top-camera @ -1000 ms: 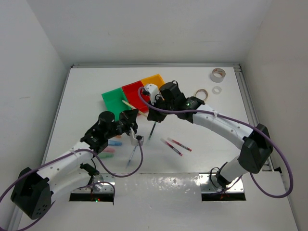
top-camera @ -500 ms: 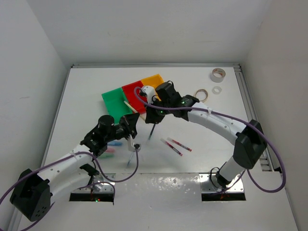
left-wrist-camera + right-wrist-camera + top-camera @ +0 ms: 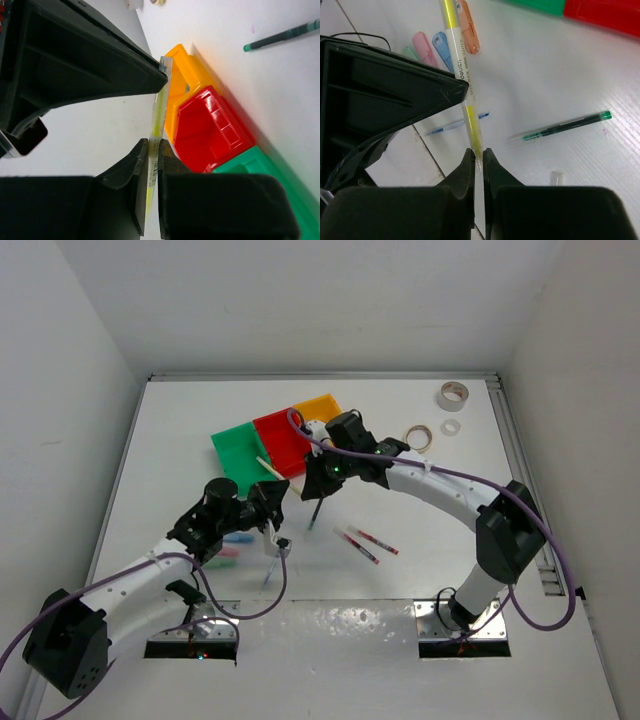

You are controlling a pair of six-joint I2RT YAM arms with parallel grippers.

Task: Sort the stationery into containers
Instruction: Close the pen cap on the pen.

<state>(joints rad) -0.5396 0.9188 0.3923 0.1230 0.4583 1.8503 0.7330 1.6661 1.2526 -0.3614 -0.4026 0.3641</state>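
text: "deli HIGHLIGHTER" | on: barrel of yellow highlighter [image 3: 465, 92] | view: right wrist | other print: too small to read

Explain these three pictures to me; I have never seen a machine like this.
Two robot arms are bolted at the near edge of a white table. The wide picture looks down from above and behind them; the other two come from cameras on their wrists. On the table lie three joined bins, green, red and orange, loose pens, pastel pieces and tape rolls. The left gripper and the right gripper are each shut on a yellow highlighter; whether it is one pen or two, I cannot tell.
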